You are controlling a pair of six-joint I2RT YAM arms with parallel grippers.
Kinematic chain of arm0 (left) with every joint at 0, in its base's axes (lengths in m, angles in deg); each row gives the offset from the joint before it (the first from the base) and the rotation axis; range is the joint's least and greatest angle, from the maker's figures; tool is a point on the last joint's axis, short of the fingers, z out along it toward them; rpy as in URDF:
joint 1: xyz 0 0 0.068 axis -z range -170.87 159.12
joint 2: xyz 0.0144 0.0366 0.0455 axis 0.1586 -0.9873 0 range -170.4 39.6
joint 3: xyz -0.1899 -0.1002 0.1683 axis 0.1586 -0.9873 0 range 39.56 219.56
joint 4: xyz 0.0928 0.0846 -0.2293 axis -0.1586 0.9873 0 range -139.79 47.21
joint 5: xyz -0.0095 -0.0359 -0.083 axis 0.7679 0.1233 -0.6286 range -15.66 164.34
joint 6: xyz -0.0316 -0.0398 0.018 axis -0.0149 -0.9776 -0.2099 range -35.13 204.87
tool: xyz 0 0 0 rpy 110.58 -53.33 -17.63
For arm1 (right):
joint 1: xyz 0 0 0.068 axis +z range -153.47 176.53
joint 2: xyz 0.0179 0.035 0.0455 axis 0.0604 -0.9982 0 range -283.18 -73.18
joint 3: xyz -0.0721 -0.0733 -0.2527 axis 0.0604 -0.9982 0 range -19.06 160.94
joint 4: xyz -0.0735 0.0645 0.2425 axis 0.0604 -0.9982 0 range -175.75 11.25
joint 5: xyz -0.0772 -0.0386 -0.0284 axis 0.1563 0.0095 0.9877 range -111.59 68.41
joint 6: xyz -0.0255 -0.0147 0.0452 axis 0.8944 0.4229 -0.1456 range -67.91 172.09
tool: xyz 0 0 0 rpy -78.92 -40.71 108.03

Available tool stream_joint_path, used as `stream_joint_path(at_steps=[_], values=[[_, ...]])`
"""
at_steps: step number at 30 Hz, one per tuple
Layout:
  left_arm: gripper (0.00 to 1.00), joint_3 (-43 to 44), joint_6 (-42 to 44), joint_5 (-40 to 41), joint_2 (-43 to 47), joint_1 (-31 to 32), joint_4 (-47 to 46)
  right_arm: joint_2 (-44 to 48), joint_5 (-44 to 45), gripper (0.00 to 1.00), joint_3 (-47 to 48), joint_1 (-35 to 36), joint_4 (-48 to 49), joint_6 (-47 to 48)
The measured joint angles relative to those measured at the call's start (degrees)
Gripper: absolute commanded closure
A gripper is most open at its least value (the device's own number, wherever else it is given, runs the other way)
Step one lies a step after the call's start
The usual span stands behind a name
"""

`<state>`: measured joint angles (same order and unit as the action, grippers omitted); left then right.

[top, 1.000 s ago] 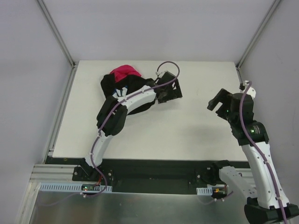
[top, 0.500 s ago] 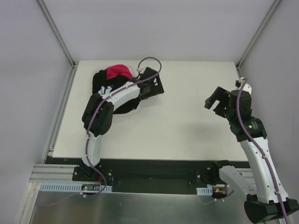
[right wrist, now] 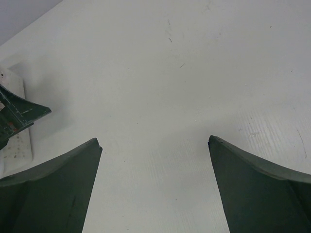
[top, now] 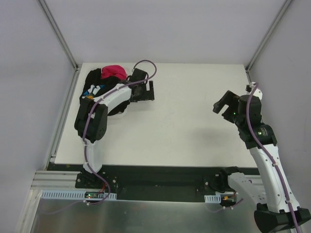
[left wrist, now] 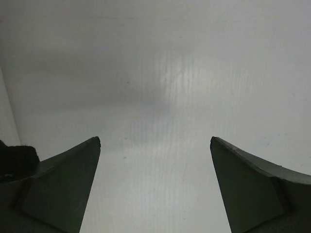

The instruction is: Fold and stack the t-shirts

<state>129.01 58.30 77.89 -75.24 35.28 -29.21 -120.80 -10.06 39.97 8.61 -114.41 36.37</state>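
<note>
We judge the task barely begun. The tees lie in one crumpled heap at about 10 o'clock on the table, with nothing spread and nothing folded. The black tee makes up most of the heap, with flecks of white, blue and orange print showing. The magenta tee is bunched at its 12 o'clock edge. We see no cream one (it may be buried under the others).

The left gripper hovers just off the heap's 3 o'clock side. Its fingers are wide apart and hold nothing; its wrist view shows bare table between them and a scrap of black cloth at 8 o'clock. The right gripper hangs at the table's 3 o'clock, well apart from the heap, its fingers also spread and empty.

The step in hand looks like moving the whole heap toward the table's 9 o'clock edge. Picking out one tee would then mean turning the left gripper back toward 9 o'clock, lowering it onto the cloth and pinching a single layer. The tee could then be drawn to the middle of the table, where the right gripper can help flatten it.

The left arm lies across the black tee, and its cable loops up close beside the magenta one. The heap also sits close to the table's 9 o'clock edge, so there is little room on that side.
</note>
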Motion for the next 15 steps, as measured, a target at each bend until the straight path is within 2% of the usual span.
stream_joint_path(at_steps=[6,11,15], values=[[0.03,-5.70,6.80,-2.86,4.85,-4.96,2.54,0.76,0.15,0.04,-1.11,0.00,0.37,-1.05],[0.04,-5.07,11.50,-4.90,4.79,-9.03,5.07,1.73,0.59,0.04,-1.88,0.00,0.35,-1.40],[0.03,-1.31,13.14,-6.60,2.86,-11.96,6.78,1.86,0.61,0.04,-1.88,0.00,0.35,-1.66]])
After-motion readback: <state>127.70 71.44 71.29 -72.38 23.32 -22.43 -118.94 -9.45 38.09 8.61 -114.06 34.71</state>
